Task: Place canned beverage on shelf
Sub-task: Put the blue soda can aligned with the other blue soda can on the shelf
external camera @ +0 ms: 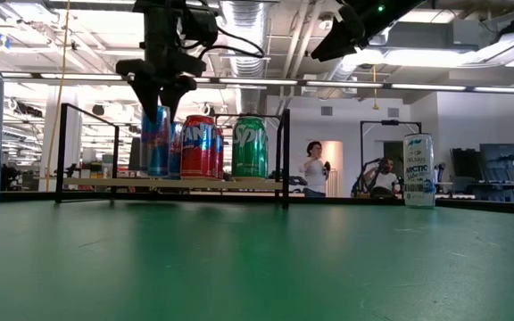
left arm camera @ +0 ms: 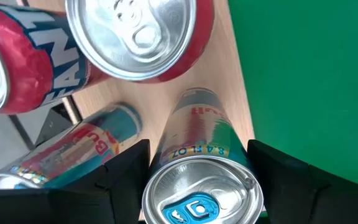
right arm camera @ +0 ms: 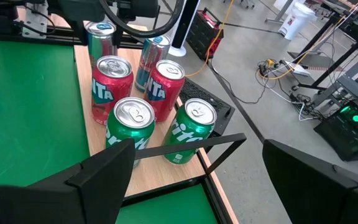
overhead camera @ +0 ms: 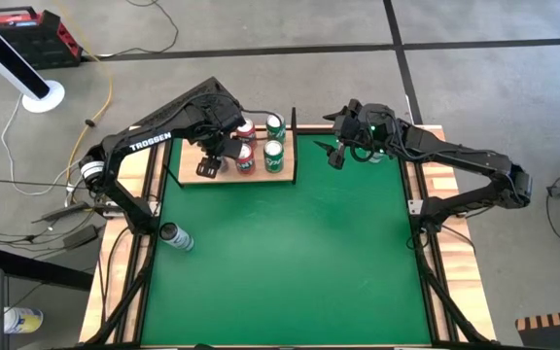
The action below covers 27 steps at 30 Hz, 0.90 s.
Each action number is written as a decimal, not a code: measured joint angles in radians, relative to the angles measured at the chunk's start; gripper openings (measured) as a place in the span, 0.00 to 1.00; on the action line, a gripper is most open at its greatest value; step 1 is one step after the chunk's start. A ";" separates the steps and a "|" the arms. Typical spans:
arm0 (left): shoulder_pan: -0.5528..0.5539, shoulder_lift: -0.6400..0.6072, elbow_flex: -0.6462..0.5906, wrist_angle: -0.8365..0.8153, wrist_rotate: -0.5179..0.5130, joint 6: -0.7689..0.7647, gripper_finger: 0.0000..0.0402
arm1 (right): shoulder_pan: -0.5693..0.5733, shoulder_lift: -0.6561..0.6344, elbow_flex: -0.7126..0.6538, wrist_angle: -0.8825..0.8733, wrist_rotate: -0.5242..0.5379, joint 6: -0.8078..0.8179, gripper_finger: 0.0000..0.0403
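The shelf (overhead camera: pixel 185 175), a light-wood board with black uprights, stands at the table's far left. Two red cans (right arm camera: pixel 110 87), two green cans (right arm camera: pixel 132 127) and a slim blue-and-silver can (right arm camera: pixel 153 56) stand upright on it. My left gripper (left arm camera: pixel 199 146) comes down over another slim can (left arm camera: pixel 201 186) with a blue tab, at the board's edge beside the green mat, and is shut on it. My right gripper (overhead camera: pixel 336 151) hangs open above the table to the right of the shelf, holding nothing. My left gripper pinches the slim can between its two fingers (left arm camera: pixel 126 177), just below its top rim (left arm camera: pixel 253 180). The fingers come from above, pointing steeply down along the can's sides. The can stands upright with its base on the shelf board (left arm camera: pixel 225 62).
A pale can (overhead camera: pixel 175 236) stands near the table's left edge and another (external camera: pixel 418 169) at the far right, below my right arm. Wooden strips (overhead camera: pixel 445 185) edge the green mat (overhead camera: pixel 290 262). People are in the room beyond the table.
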 joint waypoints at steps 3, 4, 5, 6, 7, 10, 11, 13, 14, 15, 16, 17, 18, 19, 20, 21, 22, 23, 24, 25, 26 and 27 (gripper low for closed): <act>0.000 0.000 0.000 -0.003 -0.012 0.000 0.61 | 0.000 0.000 0.000 0.000 0.000 0.000 0.94; 0.000 0.000 0.000 -0.006 -0.013 0.003 0.61 | 0.000 0.000 0.000 0.000 0.000 0.000 0.94; 0.001 0.000 0.000 -0.011 -0.013 0.009 0.61 | 0.000 0.000 0.000 0.000 0.000 0.000 0.94; 0.001 0.000 0.000 -0.017 -0.011 0.017 0.61 | 0.000 0.000 0.000 0.000 0.000 0.000 0.94; 0.000 0.000 0.000 -0.022 -0.002 0.026 0.61 | 0.000 0.000 0.000 0.000 0.000 0.000 0.94; 0.000 0.000 0.000 -0.028 0.048 0.052 0.61 | 0.000 0.000 0.000 -0.001 0.000 0.000 0.94; 0.000 0.000 0.000 -0.027 0.055 0.055 0.61 | 0.000 0.000 0.000 -0.001 0.000 0.000 0.94; 0.000 0.000 0.000 -0.026 0.057 0.063 0.61 | 0.000 0.000 0.000 -0.001 0.000 0.000 0.94; 0.000 0.000 0.000 -0.026 0.058 0.068 0.61 | 0.000 0.000 0.000 -0.001 0.000 0.000 0.94; 0.000 0.000 0.000 -0.026 0.056 0.071 0.61 | 0.000 0.000 0.000 -0.002 0.000 0.000 0.94; 0.000 0.000 0.000 -0.025 0.054 0.074 0.61 | 0.000 0.000 0.000 -0.004 0.000 0.000 0.94; 0.001 0.000 0.000 -0.024 0.054 0.077 0.61 | 0.000 0.000 0.000 -0.007 0.000 0.000 0.94; 0.002 0.000 0.000 -0.024 0.054 0.079 0.61 | 0.000 0.000 0.000 -0.012 0.000 0.000 0.94; 0.001 0.000 0.000 -0.024 0.054 0.079 0.61 | 0.000 0.000 0.000 -0.019 0.000 0.000 0.94; 0.001 0.000 0.000 -0.024 0.055 0.080 0.61 | 0.000 0.000 0.000 -0.026 0.000 0.000 0.94; 0.002 0.000 0.000 -0.024 0.056 0.080 0.61 | 0.000 0.000 0.000 -0.032 0.000 0.002 0.94; 0.002 0.000 0.000 -0.023 0.056 0.080 0.61 | 0.000 0.000 0.000 -0.034 0.000 0.006 0.94; 0.001 0.000 0.000 -0.023 0.057 0.080 0.61 | 0.000 0.000 0.000 -0.035 0.000 0.010 0.94; 0.001 0.000 0.000 -0.023 0.059 0.081 0.61 | 0.000 0.000 0.000 -0.034 0.000 0.011 0.94; 0.002 0.000 0.000 -0.023 0.065 0.085 0.61 | 0.000 0.000 0.000 -0.034 0.000 0.010 0.94; 0.002 0.000 0.000 -0.023 0.074 0.091 0.61 | 0.000 0.000 0.000 -0.034 0.000 0.011 0.94; 0.002 0.000 0.000 -0.023 0.082 0.093 0.61 | 0.000 0.000 0.000 -0.033 0.000 0.010 0.94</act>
